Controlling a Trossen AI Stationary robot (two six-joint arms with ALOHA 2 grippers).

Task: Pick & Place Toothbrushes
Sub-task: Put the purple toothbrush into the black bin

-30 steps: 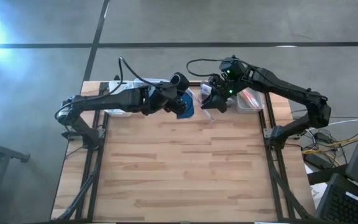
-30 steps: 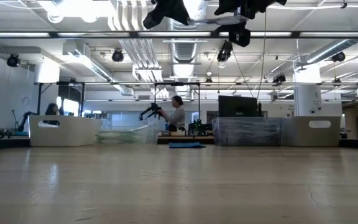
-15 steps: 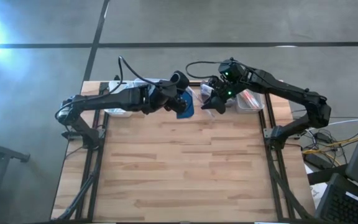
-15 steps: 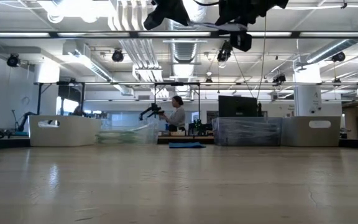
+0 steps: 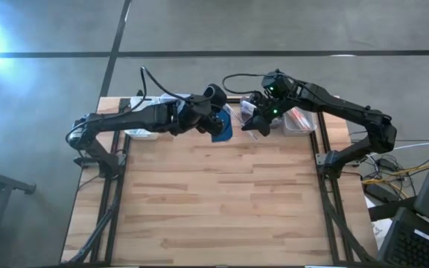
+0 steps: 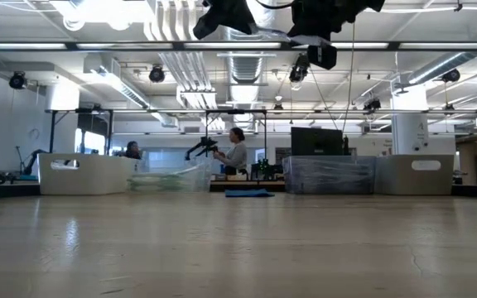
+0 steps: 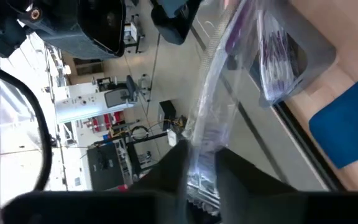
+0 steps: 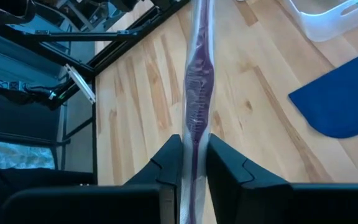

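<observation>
A toothbrush with a purple handle, sealed in a clear wrapper (image 8: 197, 81), hangs stretched high over the table's far middle between my two grippers. My left gripper (image 7: 197, 171) is shut on one end of the wrapper. My right gripper (image 8: 194, 165) is shut on the other end. In the high view the left gripper (image 5: 220, 120) and the right gripper (image 5: 249, 123) stand close together above the dark blue pad (image 5: 223, 130). More wrapped toothbrushes lie in a clear bin (image 5: 301, 119) at the far right. My left gripper pinches the wrapper's end (image 7: 199, 149) between its two fingers, which lie along the packet. The packet is lifted clear of the table and runs away from the fingers toward the other arm. My right gripper pinches the wrapper (image 8: 195, 140) between its two fingers, one on each flat side. The fingers lie along the packet and slant downward. The packet runs straight out ahead of them, clear of the table.
A pale bin (image 5: 141, 119) stands at the far left. The blue pad (image 8: 347, 102) lies under the grippers, and the clear bin of toothbrushes (image 7: 288, 53) stands beside it. The table's bare wood (image 5: 214, 201) stretches to the near edge. A person (image 6: 237, 153) shows in the room behind.
My right gripper has shut on the wrapped toothbrush that my left gripper holds up. Neither arm has shifted its place, and the packet has stayed high over the blue pad.
</observation>
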